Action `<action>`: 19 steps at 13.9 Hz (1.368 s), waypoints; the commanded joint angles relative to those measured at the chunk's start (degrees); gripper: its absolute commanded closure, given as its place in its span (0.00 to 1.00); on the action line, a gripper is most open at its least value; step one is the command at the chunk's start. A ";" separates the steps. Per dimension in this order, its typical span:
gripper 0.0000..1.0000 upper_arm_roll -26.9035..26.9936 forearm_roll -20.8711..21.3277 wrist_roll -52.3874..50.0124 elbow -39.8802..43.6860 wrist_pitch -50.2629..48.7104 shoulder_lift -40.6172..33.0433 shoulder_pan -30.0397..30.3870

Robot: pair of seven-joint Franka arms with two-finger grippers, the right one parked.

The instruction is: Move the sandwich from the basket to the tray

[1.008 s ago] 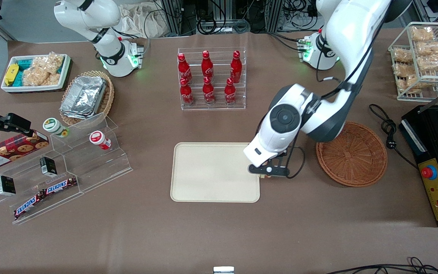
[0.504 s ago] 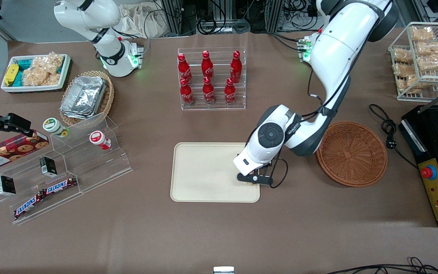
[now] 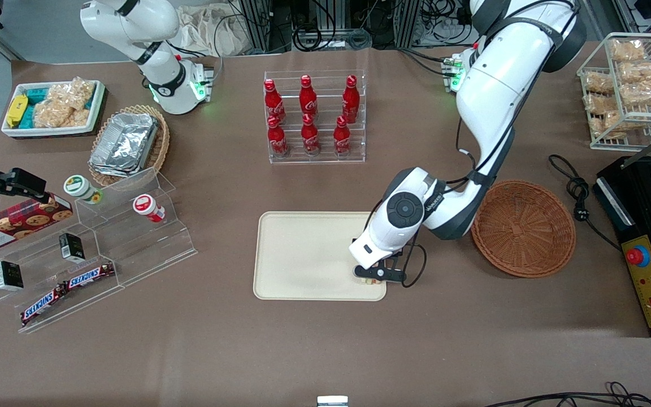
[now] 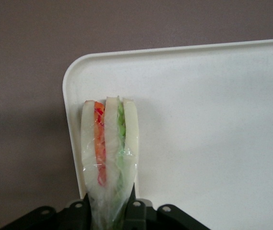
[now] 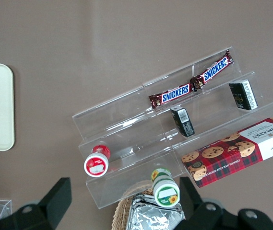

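Observation:
The sandwich [image 4: 108,153], a clear-wrapped wedge of pale bread with orange and green layers, is clamped between the fingers of my left gripper [image 4: 110,211]. It hangs over a rounded corner of the cream tray [image 4: 208,124], close to the rim. In the front view the gripper [image 3: 375,275] is low over the tray [image 3: 308,254], at the corner nearest the front camera on the working arm's side, and only a sliver of sandwich shows under it. The round reddish-brown wicker basket [image 3: 523,227] holds nothing and lies beside the tray toward the working arm's end.
An acrylic rack of red cola bottles [image 3: 313,116] stands farther from the camera than the tray. Toward the parked arm's end: a clear stepped display [image 3: 99,249] with snacks, a tan basket of foil trays [image 3: 127,144]. A black machine [image 3: 647,237] and wire rack [image 3: 628,90] stand past the basket.
My left gripper has carried the sandwich from beside the tray's edge to over its corner, moving nearer the front camera and lower. The basket stays as it was.

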 commanded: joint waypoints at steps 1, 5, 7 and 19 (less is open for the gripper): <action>0.01 0.93 0.93 -3.51 1.64 -0.46 -0.06 -1.15; 0.01 0.85 0.24 -3.79 2.16 -11.24 -5.58 -0.44; 0.01 0.85 -0.03 -3.61 2.17 -15.21 -9.97 0.08; 0.01 1.11 -0.82 20.12 2.60 -43.00 -32.14 20.01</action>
